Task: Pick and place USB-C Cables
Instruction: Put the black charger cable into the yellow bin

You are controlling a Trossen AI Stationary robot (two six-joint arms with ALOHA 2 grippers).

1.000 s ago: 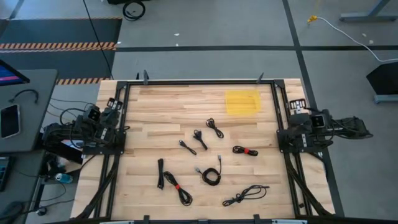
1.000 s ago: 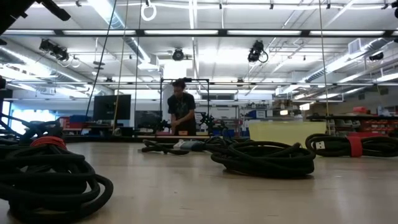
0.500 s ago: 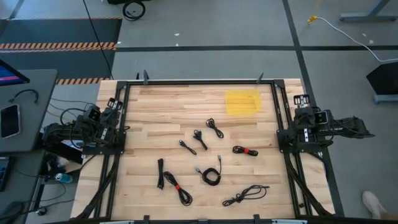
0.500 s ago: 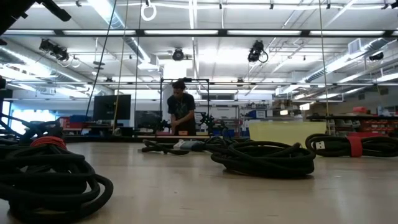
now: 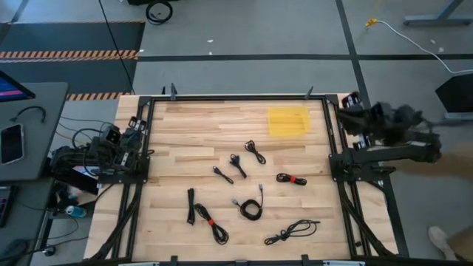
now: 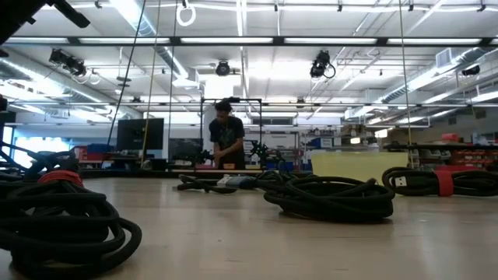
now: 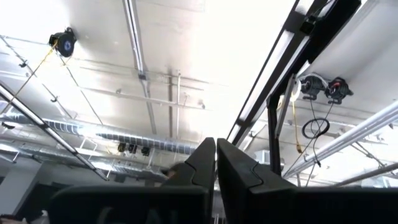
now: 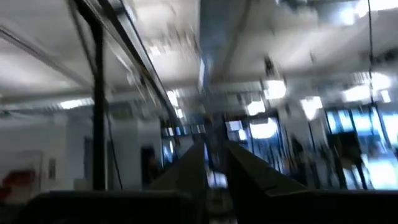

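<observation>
Your wooden table (image 5: 177, 125) carries the USB-C cables (image 5: 251, 210), scattered across its middle and near half.

Right gripper (image 5: 353, 111) hangs at the table's right edge, fingers slightly parted, holding nothing; left gripper (image 5: 144, 154) sits parked at the left edge, fingers pressed together.

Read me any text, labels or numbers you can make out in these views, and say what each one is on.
None can be read.
Phone on the side desk: screen too small to read.
Monitor corner beside it: colours only, no words.
Yellow tray: no print visible.
Far room signs in the low view: blurred.
</observation>
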